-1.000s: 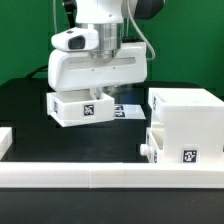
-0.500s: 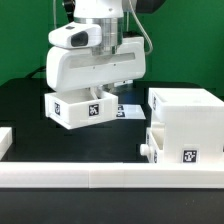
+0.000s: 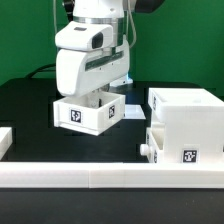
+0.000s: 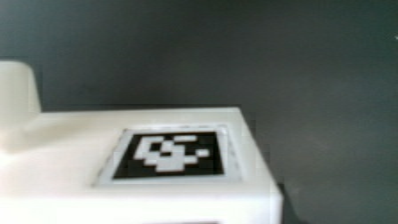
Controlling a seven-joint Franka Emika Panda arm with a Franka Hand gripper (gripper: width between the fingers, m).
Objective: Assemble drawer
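My gripper (image 3: 92, 92) is shut on a small white drawer tray (image 3: 86, 114) and holds it above the black table, left of the casing. The tray shows a square tag on its front face and another on its side. My fingertips are hidden by the tray's wall. The tall white box casing (image 3: 186, 112) stands at the exterior view's right. A second knobbed tray (image 3: 178, 150) sits in its lower slot, knob toward the exterior view's left. In the wrist view the held tray's white wall with a black-and-white tag (image 4: 173, 155) fills the lower left of the picture close under the camera.
A long low white border rail (image 3: 100, 179) runs along the table's front edge. A short white rail end (image 3: 5, 141) shows at the exterior view's far left. Dark table (image 3: 30, 110) lies behind and left of the held tray.
The gripper has turned about its upright axis with the tray in it. The tray now stands more at an angle and sits a little further toward the exterior view's right.
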